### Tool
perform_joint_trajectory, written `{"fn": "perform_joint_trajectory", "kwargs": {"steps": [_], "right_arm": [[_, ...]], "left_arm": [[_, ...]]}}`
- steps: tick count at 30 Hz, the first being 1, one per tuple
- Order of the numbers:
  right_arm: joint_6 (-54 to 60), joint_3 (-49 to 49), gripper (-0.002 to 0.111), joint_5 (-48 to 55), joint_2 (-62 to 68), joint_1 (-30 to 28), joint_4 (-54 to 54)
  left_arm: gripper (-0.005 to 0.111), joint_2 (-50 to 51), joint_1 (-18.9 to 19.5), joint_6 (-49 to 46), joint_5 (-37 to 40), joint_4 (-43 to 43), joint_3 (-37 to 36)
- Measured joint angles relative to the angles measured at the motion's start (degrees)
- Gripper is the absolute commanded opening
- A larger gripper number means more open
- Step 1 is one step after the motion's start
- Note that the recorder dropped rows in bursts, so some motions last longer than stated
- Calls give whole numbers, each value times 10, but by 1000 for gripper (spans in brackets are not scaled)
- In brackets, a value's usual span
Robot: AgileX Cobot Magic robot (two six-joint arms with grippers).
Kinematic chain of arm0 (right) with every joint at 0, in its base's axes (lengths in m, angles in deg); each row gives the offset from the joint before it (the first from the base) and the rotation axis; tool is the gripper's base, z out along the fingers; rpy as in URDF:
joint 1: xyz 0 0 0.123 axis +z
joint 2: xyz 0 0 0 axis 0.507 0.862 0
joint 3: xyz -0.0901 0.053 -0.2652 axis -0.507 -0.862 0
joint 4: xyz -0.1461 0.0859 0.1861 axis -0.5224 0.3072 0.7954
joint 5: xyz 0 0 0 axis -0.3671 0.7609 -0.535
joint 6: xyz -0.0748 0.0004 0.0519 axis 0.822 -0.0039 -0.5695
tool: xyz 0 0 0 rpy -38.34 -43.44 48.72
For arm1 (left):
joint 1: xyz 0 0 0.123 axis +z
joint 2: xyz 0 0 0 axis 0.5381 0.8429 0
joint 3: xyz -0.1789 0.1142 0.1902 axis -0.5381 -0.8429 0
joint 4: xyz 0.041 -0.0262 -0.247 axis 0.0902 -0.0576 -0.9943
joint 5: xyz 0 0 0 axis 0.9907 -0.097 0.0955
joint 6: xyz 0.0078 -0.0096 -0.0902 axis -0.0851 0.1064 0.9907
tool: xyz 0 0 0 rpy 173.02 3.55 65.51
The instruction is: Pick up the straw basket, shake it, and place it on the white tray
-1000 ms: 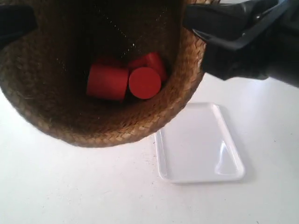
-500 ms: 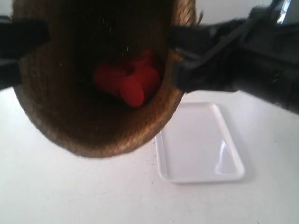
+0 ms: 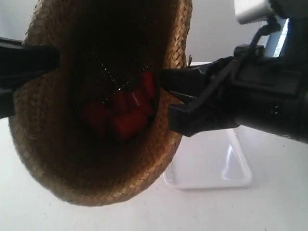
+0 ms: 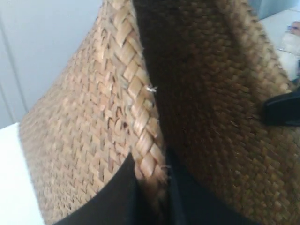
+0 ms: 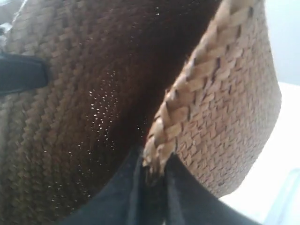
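Straw-brown and woven, hanging above the surface (image 3: 279,209), mouth tilting toward the exterior camera, overlapping in that view one long edge of the white tray (image 3: 216,163). Clenching the braided rim of the straw basket (image 3: 96,163) with the left pincer (image 4: 152,187) and, on the opposite side, the right pincer (image 5: 152,180). Judging it light, a little soft in the wall, rough enough against slipping; holding at the stiffer braid seeming best. Carrying loose red cylinders (image 3: 127,118), probably shifting the weight.
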Motion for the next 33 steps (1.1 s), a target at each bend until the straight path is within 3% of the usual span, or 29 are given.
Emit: {"fn": "perform_joint_trajectory", "kwargs": {"steps": [3,7,9,13,19,24,30,33], "right_arm": [[1,15,0,10,-40,7,0],[33,-4,0,-61,-24,-13,-1],[26,-4,0,-24,4,-31,12],[11,28,0,95,-29,-34,13],[2,6,0,16,-26,-62,-71],[-37,42,0,134,-22,-70,-77],[-43,36,0,54,-23,-84,-131],[-78,37,0,97,19,-92,-127]], "left_arm": [[0,-26,0,4,29,0,19],[0,-7,-1,0,-68,2,-15],[0,9,-1,8,-76,-2,-19],[0,-17,-1,22,-7,12,12],[0,11,-2,40,-89,15,-13],[0,1,-10,69,-51,13,-9],[0,11,-10,62,-139,14,-43],[0,33,-11,75,-114,13,-51]]}}
